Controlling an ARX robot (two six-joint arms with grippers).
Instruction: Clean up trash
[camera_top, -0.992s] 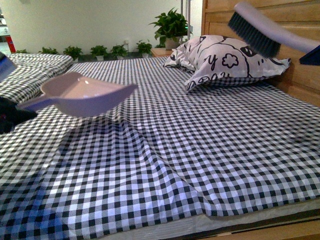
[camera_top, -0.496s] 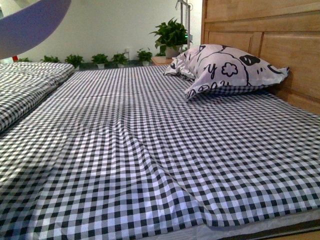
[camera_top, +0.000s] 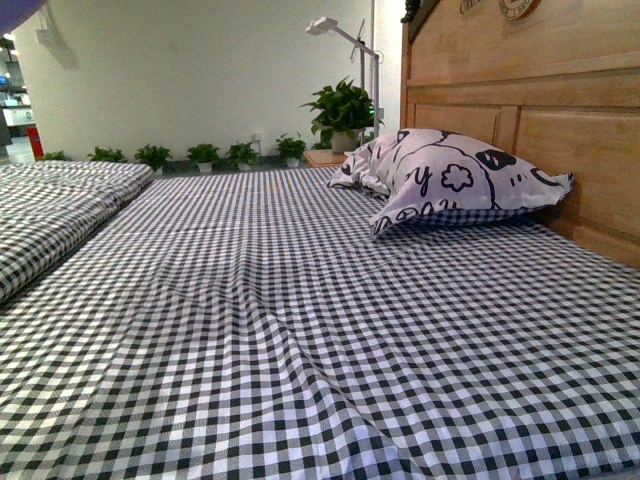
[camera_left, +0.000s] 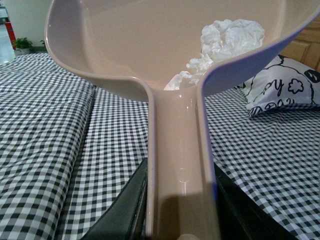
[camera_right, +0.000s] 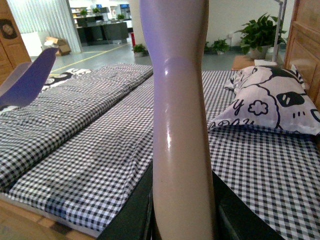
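In the left wrist view my left gripper (camera_left: 180, 210) is shut on the handle of the beige dustpan (camera_left: 125, 55), held up above the checked bed. The trash (camera_left: 222, 42), a crumpled white wad, lies inside the pan near the handle. In the right wrist view my right gripper (camera_right: 182, 210) is shut on the beige handle of the brush (camera_right: 175, 100), held upright; its bristles are out of view. The dustpan's edge (camera_right: 27, 75) shows at that view's far side. Neither gripper shows in the front view; only a dark corner of the dustpan (camera_top: 15, 10) does.
A black-and-white checked sheet (camera_top: 300, 330) covers the bed. A patterned pillow (camera_top: 450, 180) leans on the wooden headboard (camera_top: 540, 90) at the right. A folded checked quilt lies on it at the left. Potted plants (camera_top: 340, 110) and a lamp (camera_top: 340, 40) stand at the far wall.
The dustpan and brush have risen out of the front view; the dustpan went up to the top left corner. The front camera's view has also tilted upward, showing more headboard.
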